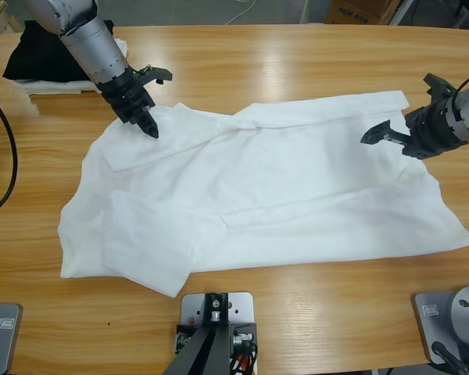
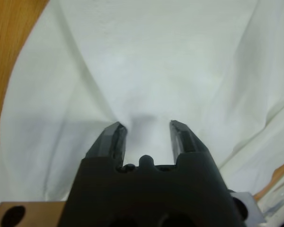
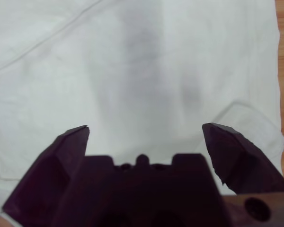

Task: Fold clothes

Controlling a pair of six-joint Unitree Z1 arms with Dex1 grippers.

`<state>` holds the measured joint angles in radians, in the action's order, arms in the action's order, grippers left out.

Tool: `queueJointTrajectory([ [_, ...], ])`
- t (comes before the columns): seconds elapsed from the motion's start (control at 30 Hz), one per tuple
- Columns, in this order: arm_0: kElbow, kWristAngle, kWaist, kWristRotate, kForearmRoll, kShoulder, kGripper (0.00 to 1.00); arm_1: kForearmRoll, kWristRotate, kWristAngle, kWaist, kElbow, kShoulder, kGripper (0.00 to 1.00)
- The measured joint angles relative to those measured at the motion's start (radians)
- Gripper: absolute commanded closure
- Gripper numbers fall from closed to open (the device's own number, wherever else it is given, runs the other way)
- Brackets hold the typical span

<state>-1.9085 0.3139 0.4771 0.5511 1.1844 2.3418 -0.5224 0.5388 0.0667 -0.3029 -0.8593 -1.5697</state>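
The wooden table (image 1: 297, 58) carries the white T-shirt (image 1: 281, 195), spread rumpled across its middle. At ten o'clock the left gripper (image 1: 144, 117) pinches a fold of the shirt. At three o'clock the right gripper (image 1: 391, 134) hovers over the shirt, jaws wide. A folded black garment (image 1: 39, 55) lies at eleven o'clock.

Right gripper (image 3: 146, 128) (jaws spread wide) over white T-shirt (image 3: 132, 66).

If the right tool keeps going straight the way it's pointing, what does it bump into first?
Most likely the white T-shirt. The right tool is open, and its wrist view shows only shirt cloth ahead; how far off is unclear.
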Motion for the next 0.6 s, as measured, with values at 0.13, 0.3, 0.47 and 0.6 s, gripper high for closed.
queueJointTrajectory([
  [0.13,0.0,0.0,0.002,0.001,0.001,0.0,1.0,0.0,0.0,0.007,0.0,0.002,0.0,0.023],
  [0.3,-0.02,-0.049,0.013,0.003,0.001,-0.001,1.0,0.0,0.0,0.009,0.0,0.007,0.0,0.023],
  [0.47,-0.146,-0.141,0.049,0.003,0.008,-0.015,1.0,0.003,0.0,0.01,0.0,0.009,0.0,0.023],
  [0.6,-0.241,-0.164,0.069,0.003,0.051,-0.018,1.0,0.007,0.0,0.013,0.0,0.011,0.0,0.023],
])
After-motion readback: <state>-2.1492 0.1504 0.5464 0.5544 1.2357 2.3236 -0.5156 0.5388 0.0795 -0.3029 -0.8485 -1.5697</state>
